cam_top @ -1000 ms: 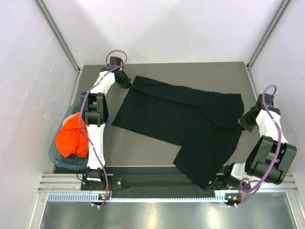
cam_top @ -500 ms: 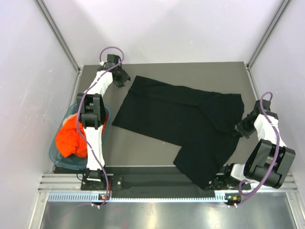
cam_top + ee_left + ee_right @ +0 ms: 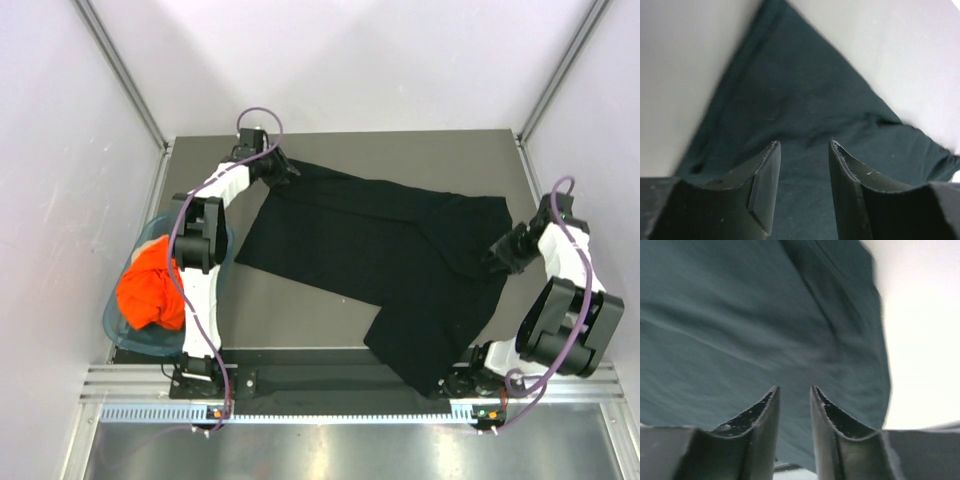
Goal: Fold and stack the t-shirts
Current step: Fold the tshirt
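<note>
- Black t-shirt (image 3: 380,250) lies spread on the grey table (image 3: 300,310), running from about 11 o'clock across the middle down to about 5 o'clock, where its lowest corner reaches the near edge.
- Cloth at its right side is rumpled, with folds lying over one another near 3 o'clock.
- Left fingers (image 3: 283,172) sit at the shirt's far corner at 11 o'clock, the arm stretched out along the left side of the table.
- From the left wrist, the left fingers (image 3: 769,167) stand clearly apart with nothing between them; the black t-shirt (image 3: 790,90) lies below, narrowing to a point ahead of them.
- Right fingers (image 3: 497,252) are at the shirt's edge at 3 o'clock, pointing in toward the cloth.
- From the right wrist, the right fingers (image 3: 767,407) are parted by a narrow gap and clamp nothing; the black t-shirt (image 3: 740,315) fills most of that view, its edge off at 2 o'clock.
- Orange t-shirt (image 3: 150,290) is bunched up inside a teal basket (image 3: 112,322) at 8 o'clock, at the table's left edge, well apart from the black one.
</note>
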Controlling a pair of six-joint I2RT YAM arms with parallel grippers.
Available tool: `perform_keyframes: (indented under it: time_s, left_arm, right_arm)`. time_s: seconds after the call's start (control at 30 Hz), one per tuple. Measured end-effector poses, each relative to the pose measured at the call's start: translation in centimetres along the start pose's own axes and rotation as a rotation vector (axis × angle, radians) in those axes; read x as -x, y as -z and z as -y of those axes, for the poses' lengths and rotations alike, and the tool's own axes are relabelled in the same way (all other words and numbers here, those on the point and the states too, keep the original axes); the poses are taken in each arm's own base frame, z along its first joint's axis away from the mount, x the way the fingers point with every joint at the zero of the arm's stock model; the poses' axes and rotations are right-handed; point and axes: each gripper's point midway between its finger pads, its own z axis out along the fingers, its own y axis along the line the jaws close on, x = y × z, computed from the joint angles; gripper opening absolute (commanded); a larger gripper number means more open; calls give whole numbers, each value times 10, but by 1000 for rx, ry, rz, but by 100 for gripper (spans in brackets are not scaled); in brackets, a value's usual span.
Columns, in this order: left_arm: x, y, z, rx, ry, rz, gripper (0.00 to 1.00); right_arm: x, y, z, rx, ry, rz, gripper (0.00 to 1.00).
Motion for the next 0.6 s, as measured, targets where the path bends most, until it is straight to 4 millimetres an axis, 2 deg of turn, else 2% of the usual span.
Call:
perform_keyframes:
  time_s: [0.03,0.17,0.3,0.33,0.43,0.5,0.6]
  left_arm:
    - [0,0,3,-11,-15,2,47]
    - [6,-1,23,-61,-60,18,47]
    - [19,0,36,-97,-75,51,47]
    - [21,0,37,-106,-77,55,47]
    - [21,-5,39,-124,-73,44,47]
    - [17,-7,37,-131,-60,24,46]
    - [9,-10,38,-141,-35,-7,43]
  right_arm:
    - [8,2,-7,17,2,13,43]
    - [51,7,-39,94,-9,83,50]
    - [104,8,-74,168,-7,169,54]
    - [123,7,-85,190,2,200,53]
    - [163,-4,-105,230,21,260,51]
    - [177,-18,-109,241,29,273,49]
    - [180,-44,-103,227,36,240,41]
